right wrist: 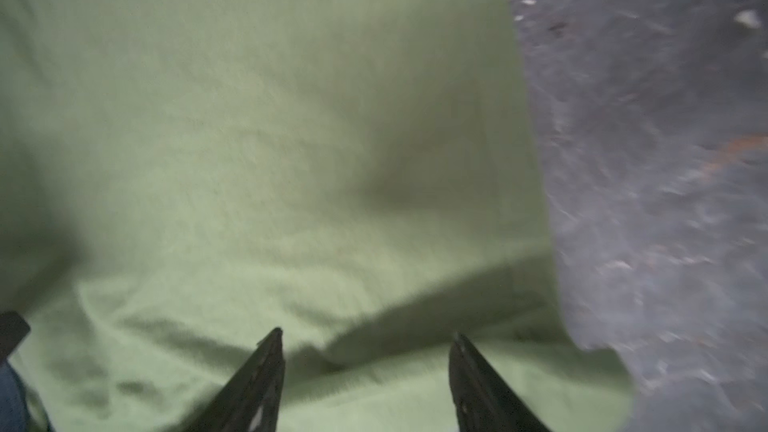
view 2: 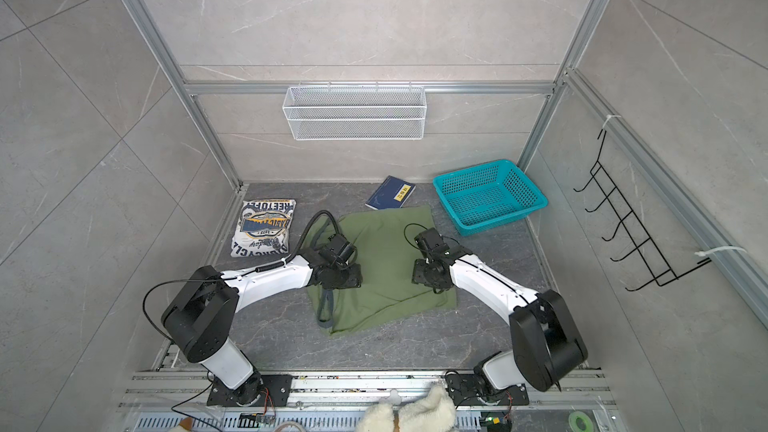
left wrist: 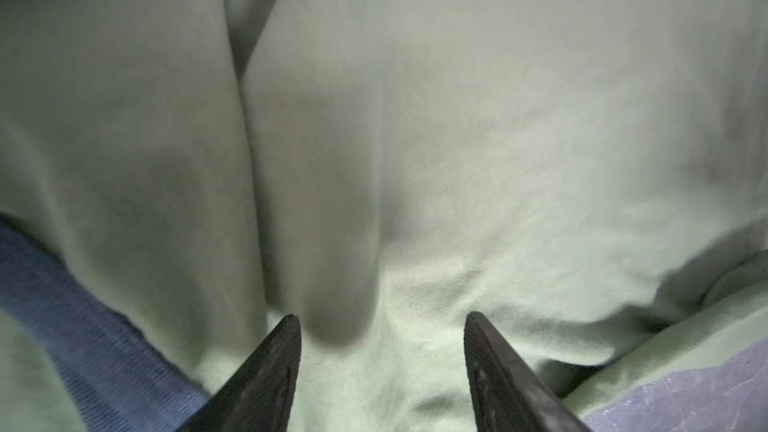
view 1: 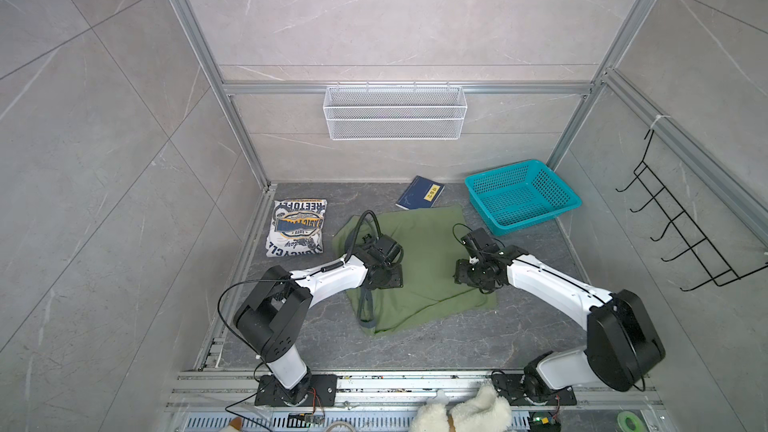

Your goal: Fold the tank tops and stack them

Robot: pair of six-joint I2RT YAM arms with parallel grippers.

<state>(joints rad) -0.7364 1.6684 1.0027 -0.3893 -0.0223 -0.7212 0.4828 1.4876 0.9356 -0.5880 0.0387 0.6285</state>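
At the left of a top view, the white tank top [view 1: 297,228] lies folded. In the middle our left gripper [left wrist: 382,317] is spread open and holds nothing. It is just over the green tank top [view 1: 424,251], which we think is not yet folded. Our right gripper [right wrist: 365,331] is open and empty too, near the cloth's right edge. We should pinch both ends together, fold evenly, then stack.

Walls [view 1: 395,14]: pale grey marbled tiles, veined white.
Frame [view 1: 399,88]: aluminium rails set at corners.
Tabletop [view 1: 415,347]: dark grey, marbled.
Fixtures: white mesh basket [view 1: 395,112] hung on back rail; black hook rack [view 1: 681,234] mounted at right.
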